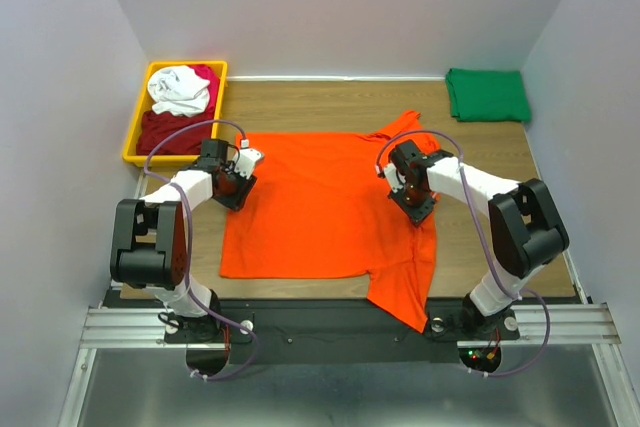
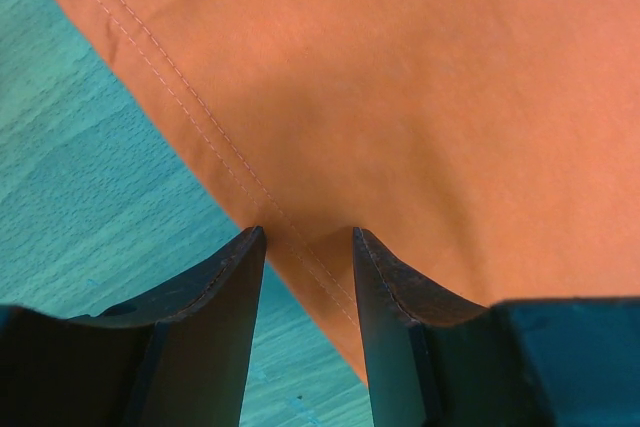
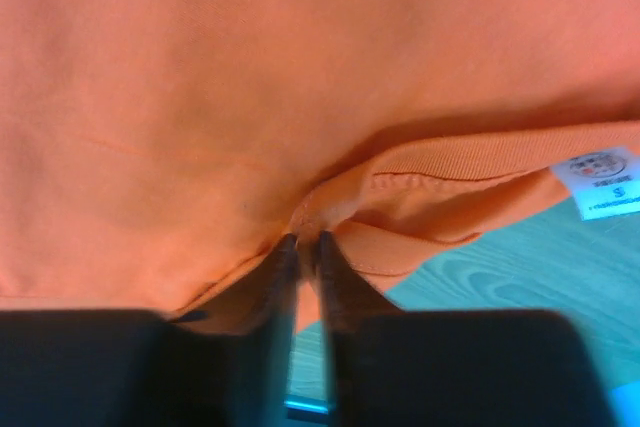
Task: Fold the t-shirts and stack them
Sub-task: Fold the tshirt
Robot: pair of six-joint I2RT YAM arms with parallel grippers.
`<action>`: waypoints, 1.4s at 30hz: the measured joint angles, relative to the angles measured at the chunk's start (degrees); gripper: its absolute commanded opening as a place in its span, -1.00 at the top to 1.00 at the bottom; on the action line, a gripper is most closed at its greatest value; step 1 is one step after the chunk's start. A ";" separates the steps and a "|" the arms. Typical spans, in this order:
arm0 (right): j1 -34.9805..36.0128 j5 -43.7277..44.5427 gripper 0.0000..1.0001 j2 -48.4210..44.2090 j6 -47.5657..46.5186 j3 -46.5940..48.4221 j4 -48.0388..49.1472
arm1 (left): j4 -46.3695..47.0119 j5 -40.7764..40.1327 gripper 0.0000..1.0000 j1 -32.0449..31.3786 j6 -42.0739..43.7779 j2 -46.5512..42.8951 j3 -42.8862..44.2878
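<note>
orange t-shirt (image 1: 320, 207) spread, right gripper (image 3: 303, 240) pinching collar

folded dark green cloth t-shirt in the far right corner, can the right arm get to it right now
Probably not yet: the right gripper is shut on the collar of the bright orange cloth t-shirt. Once released, only bare wooden table lies before the dark green t-shirt.

A yellow bin (image 1: 137, 119) sits at the far left corner of the wooden table (image 1: 330, 105). Plain pale walls (image 1: 340, 7) close it in on the left, far and right sides. Metal rails (image 1: 110, 325) run along the near edge.
</note>
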 measured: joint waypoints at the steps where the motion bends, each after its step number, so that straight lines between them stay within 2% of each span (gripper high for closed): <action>1: 0.00 0.15 0.95 0.00 0.22 -0.28 0.09 | 0.31 -0.17 0.02 0.00 0.02 0.20 -0.20; 8: -0.90 3.32 0.99 -4.90 0.04 -3.15 -1.90 | 1.46 -1.20 0.26 -0.02 0.04 0.31 -0.70; 10: -2.62 3.78 0.91 -8.81 -0.55 -4.61 -2.16 | 1.60 -1.40 0.30 -0.07 0.09 0.31 -0.70; 14: -6.91 5.90 0.50 -14.88 -2.21 -10.62 -2.97 | 1.64 -2.25 0.30 -0.04 0.31 0.31 -0.72; 15: -7.56 6.80 0.28 -15.82 -2.95 -12.13 -3.23 | 1.62 -2.43 0.30 -0.04 0.50 0.31 -0.72; 17: -8.24 8.13 0.14 -17.40 -4.04 -14.45 -3.39 | 1.57 -2.60 0.30 -0.04 0.63 0.28 -0.72; 18: -8.59 8.81 -0.01 -18.25 -5.16 -15.54 -3.56 | 1.53 -2.80 0.28 -0.04 0.76 0.26 -0.72; 20: -10.21 10.49 -0.13 -20.11 -7.21 -17.25 -4.39 | 1.11 -3.06 0.19 -0.04 0.98 0.09 -0.70; 23: -12.52 11.93 -0.13 -21.40 -8.74 -17.29 -4.66 | -0.42 -3.08 0.13 -0.04 1.01 -0.59 -0.70; 28: -13.16 8.81 0.04 -21.40 -9.05 -12.04 -5.01 | -3.74 -2.34 0.12 0.00 1.01 -3.80 -0.55; 33: -13.16 -0.26 -0.03 -18.14 -6.51 -2.12 -3.50 | -4.98 -1.53 0.11 0.00 0.94 -4.96 2.05; 35: -13.16 -2.95 -0.13 -16.02 -5.35 -0.52 -2.56 | -4.96 -1.22 0.11 0.00 0.94 -4.92 3.15; 38: -13.16 -4.85 -0.15 -13.88 -4.42 -1.75 -2.23 | -4.85 -1.03 0.11 0.00 0.90 -4.70 3.52; 41: -13.16 -5.05 -0.05 -13.27 -3.96 -3.91 -2.95 | -4.85 -0.96 0.11 0.00 0.90 -3.52 3.52; 42: -13.16 -5.03 0.09 -13.11 -3.82 -4.42 -3.06 | -4.79 -0.98 0.11 0.00 0.90 -2.97 3.52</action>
